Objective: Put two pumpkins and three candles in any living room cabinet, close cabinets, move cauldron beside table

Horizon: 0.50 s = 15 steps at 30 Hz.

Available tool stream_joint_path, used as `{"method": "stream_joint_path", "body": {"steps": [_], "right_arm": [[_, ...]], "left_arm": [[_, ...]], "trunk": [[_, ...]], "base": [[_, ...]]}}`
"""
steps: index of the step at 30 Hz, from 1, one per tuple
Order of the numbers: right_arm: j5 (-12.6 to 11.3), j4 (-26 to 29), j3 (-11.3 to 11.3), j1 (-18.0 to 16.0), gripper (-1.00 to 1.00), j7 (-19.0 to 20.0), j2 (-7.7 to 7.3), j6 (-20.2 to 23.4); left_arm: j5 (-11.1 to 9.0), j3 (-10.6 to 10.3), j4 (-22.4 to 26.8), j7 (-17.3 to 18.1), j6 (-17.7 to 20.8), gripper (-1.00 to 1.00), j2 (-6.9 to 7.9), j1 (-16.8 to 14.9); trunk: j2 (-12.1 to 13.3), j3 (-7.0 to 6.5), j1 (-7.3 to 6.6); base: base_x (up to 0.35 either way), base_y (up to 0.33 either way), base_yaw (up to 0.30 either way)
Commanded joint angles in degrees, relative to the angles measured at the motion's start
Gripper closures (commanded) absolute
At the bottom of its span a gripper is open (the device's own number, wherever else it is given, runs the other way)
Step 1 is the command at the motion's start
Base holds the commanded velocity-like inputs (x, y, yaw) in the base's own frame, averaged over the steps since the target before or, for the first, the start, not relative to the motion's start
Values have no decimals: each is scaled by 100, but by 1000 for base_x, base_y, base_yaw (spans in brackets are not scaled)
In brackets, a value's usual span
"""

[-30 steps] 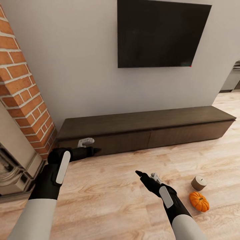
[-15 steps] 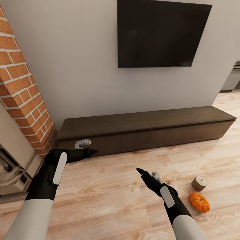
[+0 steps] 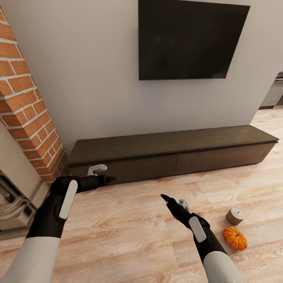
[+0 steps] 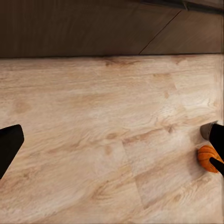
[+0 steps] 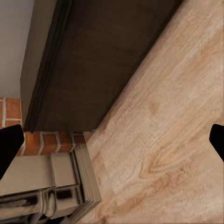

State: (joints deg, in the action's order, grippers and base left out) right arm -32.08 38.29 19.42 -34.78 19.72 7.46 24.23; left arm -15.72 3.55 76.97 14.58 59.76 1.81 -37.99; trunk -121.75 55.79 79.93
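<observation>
No text, label, brand, number or sign can be read in any view. The screen (image 3: 192, 39) on the wall is seen dark and blank, and the cabinet (image 3: 173, 151) fronts are unmarked.

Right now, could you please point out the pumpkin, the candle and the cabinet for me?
pumpkin (image 3: 235, 238), head view, on its ribbed orange top.
candle (image 3: 234, 216), head view, on its beige side.
cabinet (image 3: 173, 142), head view, on its dark top surface.

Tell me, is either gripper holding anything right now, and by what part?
Nothing is held. The left gripper and right gripper are both empty above the floor; the pumpkin and candle lie untouched on the floor.
</observation>
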Motion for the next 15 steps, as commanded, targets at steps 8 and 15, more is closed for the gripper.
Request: {"method": "stream_joint_path", "body": {"steps": [8,15], "right_arm": [[-378,24,18,-18,-100,113,6,47],[-379,21,10,-20,-100,122,10,47]], "left_arm": [[-806,-1322,220,5104,24,-100,1549,16],[-848,-1470,233,5931,24,-100,1697,20]], "trunk": [[-2,5,-1],[-2,5,-1]], "base": [[0,0,0],[0,0,0]]}}
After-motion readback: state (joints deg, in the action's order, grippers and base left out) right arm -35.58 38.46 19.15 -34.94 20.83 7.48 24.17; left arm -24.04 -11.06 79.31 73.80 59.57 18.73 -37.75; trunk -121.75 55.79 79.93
